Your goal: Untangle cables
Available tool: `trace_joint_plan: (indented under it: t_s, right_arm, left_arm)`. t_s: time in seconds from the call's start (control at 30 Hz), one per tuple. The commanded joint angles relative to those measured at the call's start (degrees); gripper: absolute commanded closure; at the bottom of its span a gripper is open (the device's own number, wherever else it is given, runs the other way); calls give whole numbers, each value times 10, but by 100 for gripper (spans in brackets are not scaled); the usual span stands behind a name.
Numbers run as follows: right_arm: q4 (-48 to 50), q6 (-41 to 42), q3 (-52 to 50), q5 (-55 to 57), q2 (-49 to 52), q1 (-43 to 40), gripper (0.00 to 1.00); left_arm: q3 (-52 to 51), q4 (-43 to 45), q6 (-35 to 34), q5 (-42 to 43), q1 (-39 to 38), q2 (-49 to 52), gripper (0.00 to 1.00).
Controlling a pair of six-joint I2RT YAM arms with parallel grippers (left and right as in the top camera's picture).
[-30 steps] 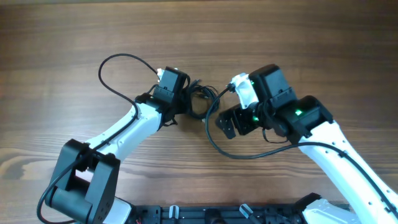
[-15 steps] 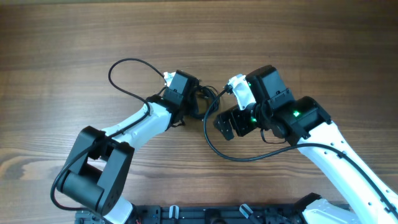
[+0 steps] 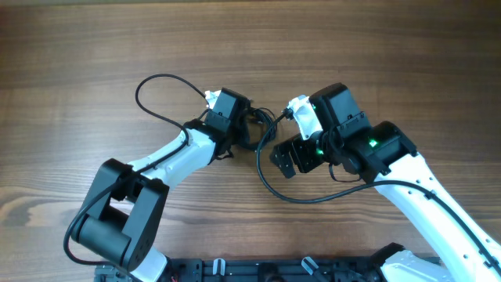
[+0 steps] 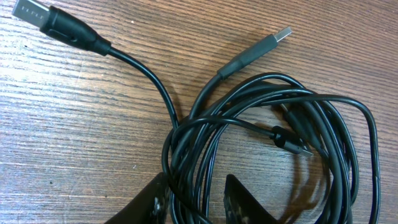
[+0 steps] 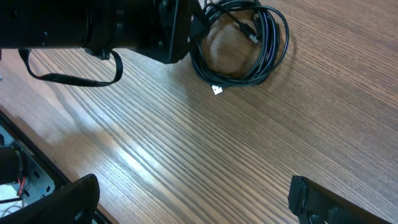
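**Task item.** The cables (image 4: pixel 249 118) are thin black wires wound into a loose, overlapping coil on the brown wood-grain table (image 3: pixel 407 47). In the left wrist view the coil fills the centre and right of the frame. One strand leaves it to a thick-bodied plug end (image 4: pixel 59 22) in the upper left corner. Another ends in a slim metal-tipped plug (image 4: pixel 267 43) at upper right. A third, very small plug (image 4: pixel 289 142) lies inside the loops. In the overhead view the tangle (image 3: pixel 257 127) sits at frame centre, between the two arms. In the right wrist view it lies at top centre (image 5: pixel 245 46), with a small white fleck (image 5: pixel 216 89) on the table just below it.

**Fingers.** The left gripper (image 4: pixel 196 202) is at the coil. Its two fingertips show at the bottom edge of the left wrist view, set narrowly apart, with a bundle of strands running between them. The bundle lies against the finger on the frame's left side. I see a slight gap at the other finger, so I do not record a firm pinch. The right gripper (image 5: pixel 189 199) stands wide apart and holds nothing. It sits over bare table, well apart from the coil.

**Change.** Against one second ago, the left arm has swung towards frame centre and its gripper now sits closer over the tangle. Over the last half second I see almost no change. The right arm has barely shifted.
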Motion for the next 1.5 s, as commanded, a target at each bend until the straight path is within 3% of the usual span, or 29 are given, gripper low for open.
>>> trace_joint_plan:
  t_s: [0.0, 0.17, 0.27, 0.3, 0.33, 0.4, 0.47, 0.57, 0.7, 0.93, 1.1, 1.47]
  right_arm:
    - [-4, 4, 12, 7, 5, 2, 0]
    - [-6, 4, 12, 7, 5, 2, 0]
    - [-7, 4, 12, 7, 5, 2, 0]
    - [-7, 4, 12, 9, 5, 2, 1]
    - [-7, 3, 12, 12, 5, 2, 0]
    - [-7, 3, 12, 14, 5, 2, 0]
    - [-7, 3, 12, 14, 5, 2, 0]
    - [-9, 3, 12, 14, 5, 2, 0]
    - [-9, 3, 12, 14, 5, 2, 0]
    - [-8, 2, 2, 44, 8, 2, 1]
    - [47, 2, -21, 44, 17, 2, 0]
    - [156, 51, -23, 32, 141, 2, 1]
  left_arm:
    - [10, 2, -1, -10, -5, 5, 82]
    - [10, 4, -19, -9, -10, 18, 95]
    - [10, 4, -26, -9, -10, 25, 96]
    - [10, 4, -27, -2, -10, 26, 90]
    - [10, 4, -27, 9, -10, 26, 60]
    - [10, 4, -46, 25, -10, 26, 50]
    - [10, 4, -74, 31, -10, 26, 46]
    - [10, 4, -91, 33, -10, 26, 60]
    - [10, 9, -91, 34, -10, 26, 96]
    - [10, 6, -88, 40, -10, 17, 96]
    - [10, -26, -84, 44, -10, -57, 96]
    - [10, -72, -84, 90, -10, -177, 96]
